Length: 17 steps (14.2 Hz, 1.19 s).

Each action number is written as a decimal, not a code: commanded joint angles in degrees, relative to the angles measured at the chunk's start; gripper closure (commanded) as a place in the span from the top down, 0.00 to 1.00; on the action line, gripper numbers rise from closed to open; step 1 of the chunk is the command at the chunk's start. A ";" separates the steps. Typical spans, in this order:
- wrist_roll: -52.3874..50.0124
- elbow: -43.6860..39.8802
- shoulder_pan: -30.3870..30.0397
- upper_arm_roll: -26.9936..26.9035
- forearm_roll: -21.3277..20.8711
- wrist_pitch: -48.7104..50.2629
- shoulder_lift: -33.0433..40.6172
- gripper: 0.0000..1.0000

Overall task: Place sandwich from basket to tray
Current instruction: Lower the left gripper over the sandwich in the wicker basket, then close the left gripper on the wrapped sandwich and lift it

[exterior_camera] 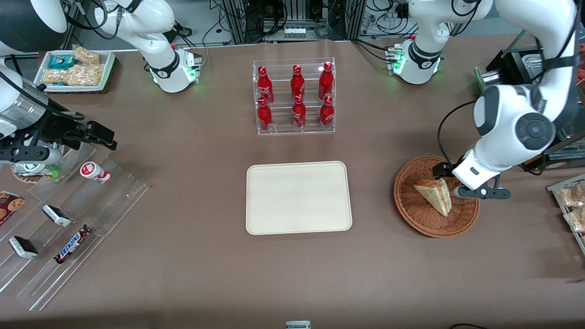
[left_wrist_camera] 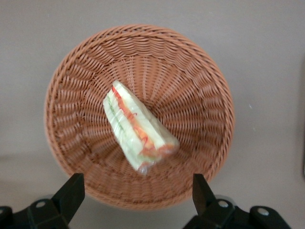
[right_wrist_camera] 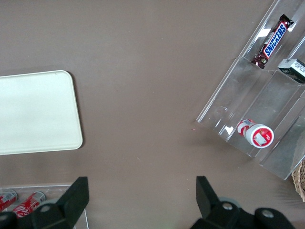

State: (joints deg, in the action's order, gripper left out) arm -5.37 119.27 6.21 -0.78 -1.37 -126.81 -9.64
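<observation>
Fingers point(left_wrist_camera: 71, 193) of the left gripper point(left_wrist_camera: 136, 195) are spread wide apart, and they hold nothing. They touch nothing too. The gripper hangs in the air over the basket point(left_wrist_camera: 86, 62), above the part of its rim toward the working arm's end of the table.

The sandwich point(left_wrist_camera: 138, 129) lies in the basket, near the middle. It is a small wedge of pale bread in clear wrap. You can see stripes inside it: green, then orange and red. The stripy cut side faces up toward the wrist camera. It lies flat and a bit slanted, with one end close to the gap between the two fingers.

In the front view the sandwich point(exterior_camera: 435, 194) looks like a tan triangle in the right part of the frame. The gripper point(exterior_camera: 480, 192) is just beside it, well above the basket point(exterior_camera: 413, 212). The basket is round, woven and reddish brown. It sits on the brown table point(exterior_camera: 183, 274).

The tray point(exterior_camera: 298, 197) is in the middle of the frame, well apart from the basket. It is flat, cream colored, with round corners and a low rim. Nothing lies on it.

Above the tray in the frame stands a clear rack with six red bottles point(exterior_camera: 297, 98). At the lower left of the frame is a clear shelf with a Snickers bar point(exterior_camera: 72, 244) and other small snacks.
</observation>
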 commanded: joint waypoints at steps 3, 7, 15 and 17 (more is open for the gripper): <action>-21.20 3.96 0.21 -0.01 -0.91 -7.13 -0.72 1.00; -44.86 4.04 0.65 -0.01 -1.00 -12.57 -3.80 1.00; -47.71 3.08 0.21 -0.01 -0.91 -12.85 -6.88 0.09; -47.71 -0.16 0.47 -0.01 -0.91 -9.01 -6.27 0.08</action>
State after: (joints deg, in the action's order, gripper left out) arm -51.73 122.17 6.35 -0.69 -1.46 -139.46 -16.89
